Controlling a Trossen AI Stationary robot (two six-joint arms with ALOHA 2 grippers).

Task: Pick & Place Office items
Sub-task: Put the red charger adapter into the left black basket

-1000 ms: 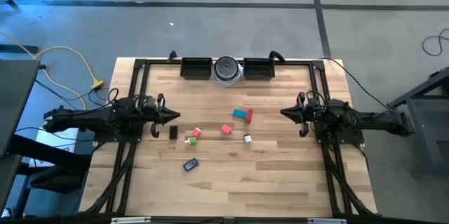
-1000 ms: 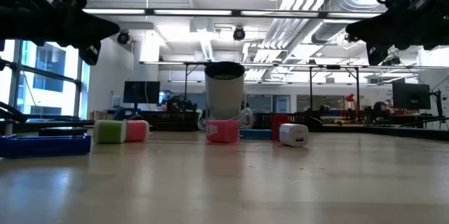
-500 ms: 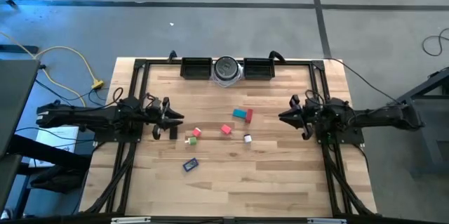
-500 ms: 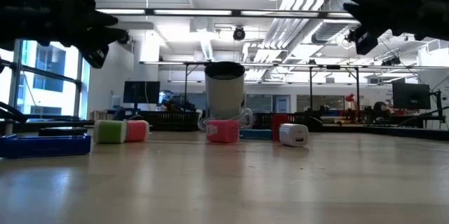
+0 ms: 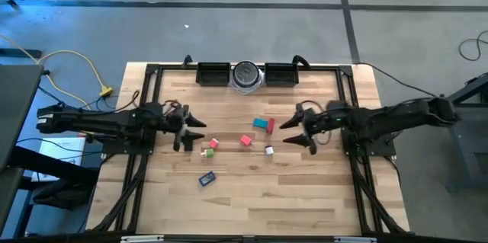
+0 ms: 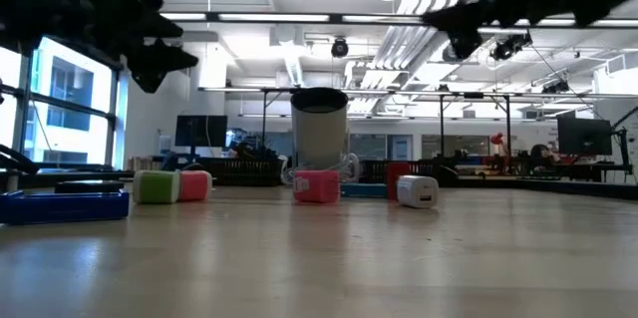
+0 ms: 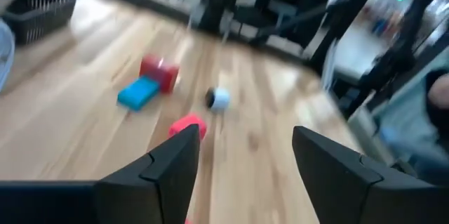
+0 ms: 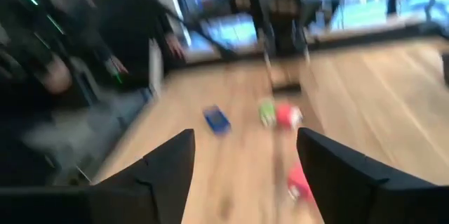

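Left gripper (image 5: pixel 192 131) — we find it fingers spread, empty, above the table beside the green cube (image 5: pixel 209 152). Right gripper (image 5: pixel 296 130) — likewise spread, empty, near the white bit (image 5: pixel 268 150). Office items lie mid-table (image 5: pixel 305 190); bare wood surrounds them.

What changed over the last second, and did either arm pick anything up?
Both arms reached inward over the table: the right gripper furthest, nearing the white bit; the left gripper slightly, over the black bar. Both are open and empty. The office items have not moved.
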